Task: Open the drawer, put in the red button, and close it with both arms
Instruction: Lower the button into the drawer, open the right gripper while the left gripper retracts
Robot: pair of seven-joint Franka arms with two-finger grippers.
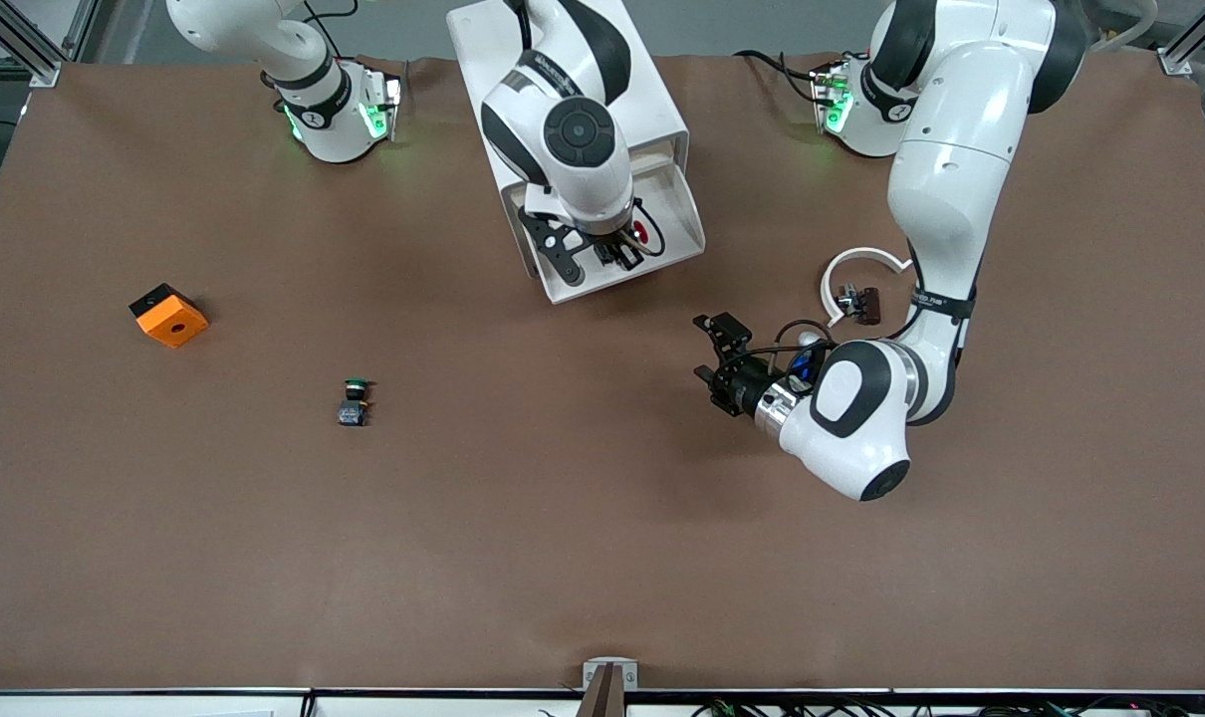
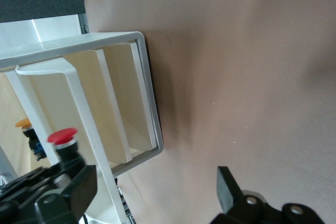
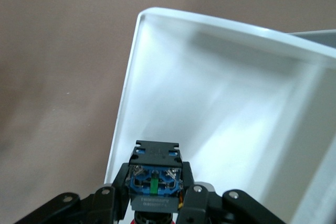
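The drawer [image 1: 575, 285] stands pulled out of the white cabinet [image 1: 652, 110], toward the front camera. My right gripper [image 1: 622, 249] is over its tray, shut on the red button [image 1: 644, 235]. In the right wrist view the fingers clamp the button's blue-grey block [image 3: 154, 179] above the drawer's white floor [image 3: 220, 103]. My left gripper [image 1: 710, 351] hangs open and empty over bare table, off the drawer's corner toward the left arm's end. The left wrist view looks sideways into the drawer [image 2: 152, 103] and shows the red button's cap [image 2: 63, 137] inside.
A green-capped button [image 1: 356, 398] stands on the table toward the right arm's end. An orange block [image 1: 169, 315] lies farther out that way. A white ring-shaped piece [image 1: 861, 261] with a small dark part [image 1: 858, 302] lies close to the left arm's forearm.
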